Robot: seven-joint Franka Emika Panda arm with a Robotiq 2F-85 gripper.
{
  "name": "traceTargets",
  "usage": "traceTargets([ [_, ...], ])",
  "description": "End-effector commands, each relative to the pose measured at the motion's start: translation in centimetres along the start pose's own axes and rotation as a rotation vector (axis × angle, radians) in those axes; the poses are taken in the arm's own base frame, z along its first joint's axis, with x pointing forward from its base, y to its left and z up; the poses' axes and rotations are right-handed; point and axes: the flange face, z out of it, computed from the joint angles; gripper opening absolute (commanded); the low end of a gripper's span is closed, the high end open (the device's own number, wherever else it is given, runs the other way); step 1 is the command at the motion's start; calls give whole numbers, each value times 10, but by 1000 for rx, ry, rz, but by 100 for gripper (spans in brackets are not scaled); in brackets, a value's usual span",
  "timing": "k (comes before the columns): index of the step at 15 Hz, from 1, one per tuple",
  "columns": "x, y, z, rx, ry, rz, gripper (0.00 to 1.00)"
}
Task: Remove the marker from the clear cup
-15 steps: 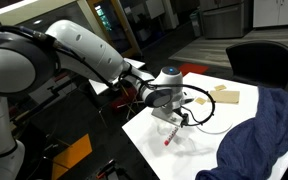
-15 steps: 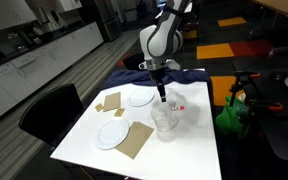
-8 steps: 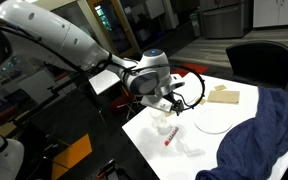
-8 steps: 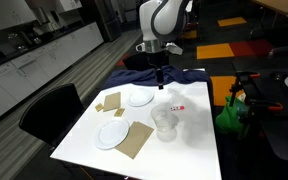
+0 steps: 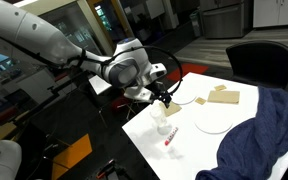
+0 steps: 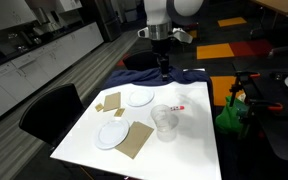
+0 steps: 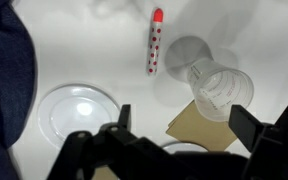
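Right, spotting the marker [image 7: 155, 42] flat on the table [image 6: 199, 140], outside the clear cup [image 7: 219, 92], just beside it near a side edge. Long axis top-to-bottom in wrist view, solid red tip uppermost, pale dotted barrel. Overhead, gripper [image 7: 184, 122] fingers spread apart, empty.

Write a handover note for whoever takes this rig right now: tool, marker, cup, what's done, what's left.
Tool: open, empty, raised above the table.
Marker: lying flat on the table, outside the cup and not touching it.
Cup: upright, looks empty in the wrist view.
Done: marker is out of the cup.
Left: nothing on the job itself; probably just park the arm.
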Motion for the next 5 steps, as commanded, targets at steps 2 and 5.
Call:
traceTargets([
  [2,-3,-3,-4,-3,0,-1,100],
  [5,-5,-2,-3,-3,-2,1,100],
])
